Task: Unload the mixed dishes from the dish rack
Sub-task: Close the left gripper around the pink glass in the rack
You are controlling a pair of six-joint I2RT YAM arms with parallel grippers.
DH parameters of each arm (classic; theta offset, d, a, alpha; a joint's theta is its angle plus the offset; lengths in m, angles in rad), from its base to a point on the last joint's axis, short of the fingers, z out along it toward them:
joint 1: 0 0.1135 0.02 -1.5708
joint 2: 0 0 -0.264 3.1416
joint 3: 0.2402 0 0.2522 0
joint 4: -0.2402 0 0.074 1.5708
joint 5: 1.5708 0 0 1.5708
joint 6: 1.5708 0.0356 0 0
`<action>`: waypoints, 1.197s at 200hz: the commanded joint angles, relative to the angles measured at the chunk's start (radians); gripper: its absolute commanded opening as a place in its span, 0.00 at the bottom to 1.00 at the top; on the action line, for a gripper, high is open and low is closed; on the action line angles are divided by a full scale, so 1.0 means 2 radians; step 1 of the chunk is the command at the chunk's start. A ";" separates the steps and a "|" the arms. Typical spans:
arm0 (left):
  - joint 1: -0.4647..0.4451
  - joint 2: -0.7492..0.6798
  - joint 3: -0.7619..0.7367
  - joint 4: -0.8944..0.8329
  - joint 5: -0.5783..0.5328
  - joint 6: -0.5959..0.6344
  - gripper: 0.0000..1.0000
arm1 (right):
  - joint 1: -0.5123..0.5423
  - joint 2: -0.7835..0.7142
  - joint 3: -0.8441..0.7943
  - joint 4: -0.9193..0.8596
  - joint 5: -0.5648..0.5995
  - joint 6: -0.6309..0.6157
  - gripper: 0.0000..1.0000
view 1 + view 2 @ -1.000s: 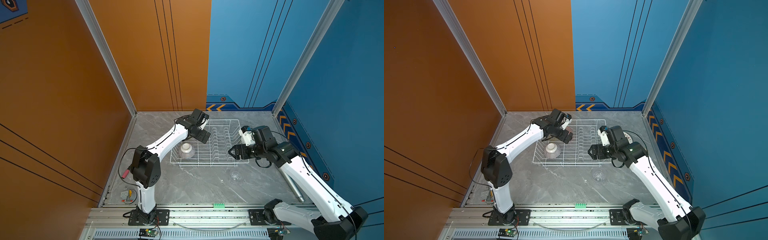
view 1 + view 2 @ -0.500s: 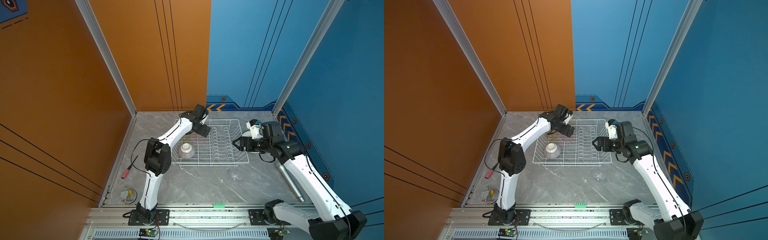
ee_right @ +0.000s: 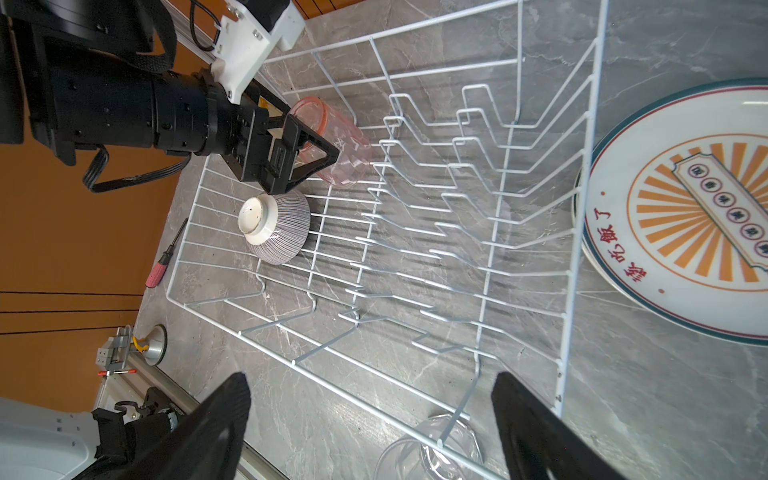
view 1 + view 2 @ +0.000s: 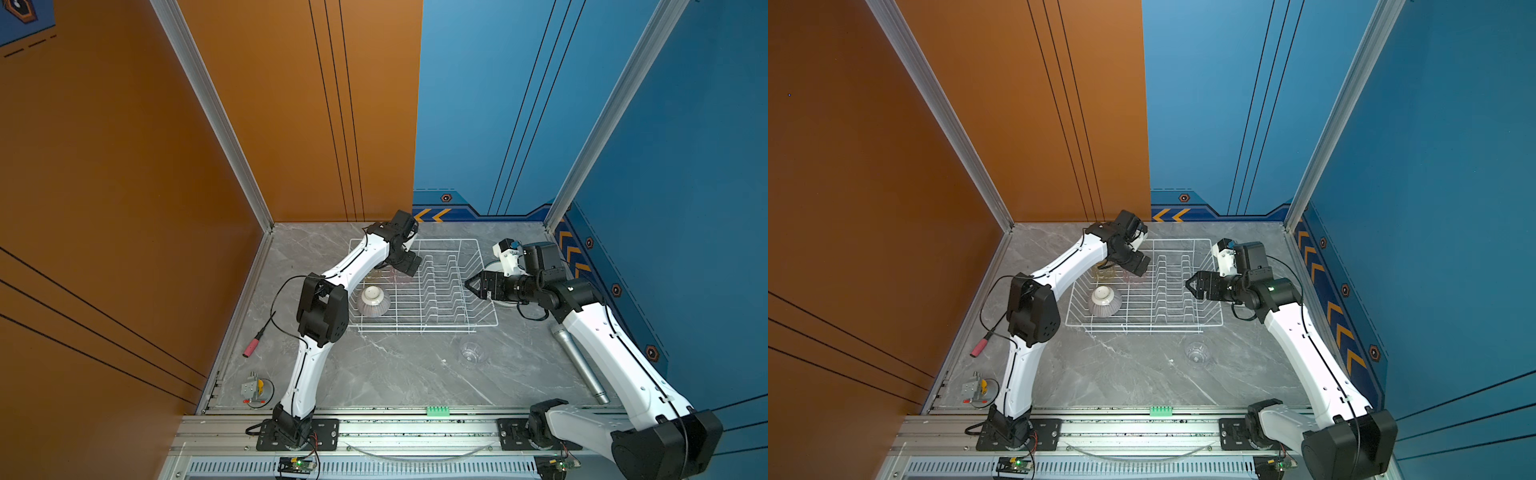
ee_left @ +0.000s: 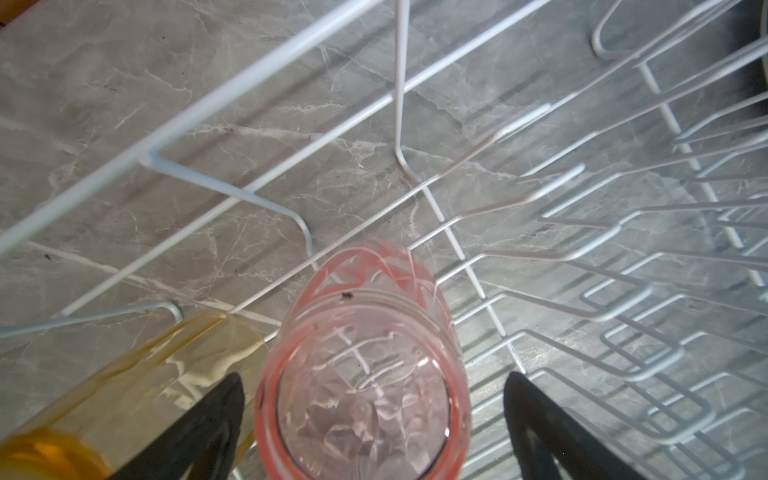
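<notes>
Right gripper (image 4: 471,285) is drawing back toward the dish rack's (image 4: 440,240) right rim, jaws apart and empty. Left gripper (image 5: 372,377) is hovering with jaws spread astride the pink tumbler (image 3: 340,141), which is standing in the rack's far-left part beside the yellow tumbler (image 5: 137,386).

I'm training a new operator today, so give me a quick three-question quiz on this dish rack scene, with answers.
1. True or false: the bowl sits upside down in the rack.
2. Which glass is between the open fingers of the left gripper? A yellow, B pink, C clear.
3. Where is the clear glass?
Key: 1 true. 2 B, the pink glass. 3 On the table, outside the rack.
</notes>
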State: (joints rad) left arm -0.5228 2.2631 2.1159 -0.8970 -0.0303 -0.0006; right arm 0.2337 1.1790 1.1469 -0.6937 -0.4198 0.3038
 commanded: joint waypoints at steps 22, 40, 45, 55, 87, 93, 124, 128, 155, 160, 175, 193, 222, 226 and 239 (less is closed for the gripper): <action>0.005 0.020 0.025 -0.020 -0.008 -0.002 0.98 | -0.007 0.010 -0.005 0.016 -0.014 -0.008 0.90; 0.005 0.023 0.027 -0.020 -0.009 -0.001 0.98 | -0.008 0.012 -0.006 0.018 -0.015 -0.008 0.90; 0.005 0.023 0.027 -0.021 -0.009 -0.001 0.98 | -0.009 0.012 -0.007 0.018 -0.015 -0.008 0.90; 0.005 0.023 0.026 -0.021 -0.009 0.000 0.99 | -0.010 0.013 -0.008 0.019 -0.016 -0.008 0.90; 0.008 0.031 0.032 -0.027 0.000 0.005 0.96 | -0.015 0.016 -0.012 0.021 -0.017 -0.008 0.91; 0.008 0.033 0.033 -0.030 0.000 0.004 0.95 | -0.015 0.016 -0.012 0.021 -0.018 -0.008 0.91; 0.009 0.037 0.032 -0.033 -0.001 0.005 0.95 | -0.018 0.017 -0.013 0.022 -0.019 -0.008 0.91; 0.009 0.037 0.032 -0.033 -0.001 0.006 0.95 | -0.019 0.017 -0.013 0.022 -0.019 -0.008 0.91; 0.011 0.038 0.033 -0.033 -0.001 0.006 0.91 | -0.021 0.019 -0.014 0.024 -0.020 -0.008 0.91; 0.011 0.038 0.033 -0.033 -0.001 0.006 0.90 | -0.021 0.019 -0.013 0.024 -0.021 -0.008 0.91; 0.011 0.037 0.034 -0.033 0.004 0.009 0.80 | -0.023 0.020 -0.012 0.024 -0.022 -0.008 0.91; 0.014 0.039 0.036 -0.033 0.017 0.008 0.67 | -0.023 0.022 -0.012 0.026 -0.024 -0.008 0.91; 0.018 0.038 0.035 -0.033 0.044 0.009 0.51 | -0.023 0.031 -0.015 0.033 -0.036 -0.003 0.91; 0.018 0.038 0.035 -0.033 0.047 0.009 0.50 | -0.023 0.032 -0.016 0.035 -0.038 -0.002 0.91; 0.020 0.034 0.034 -0.032 0.061 0.010 0.49 | -0.023 0.038 -0.018 0.042 -0.049 0.002 0.91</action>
State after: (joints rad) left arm -0.4957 2.3268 2.1662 -0.9371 0.0196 0.0116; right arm 0.1921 1.2316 1.1297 -0.6498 -0.4721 0.3042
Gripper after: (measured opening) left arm 0.750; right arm 0.909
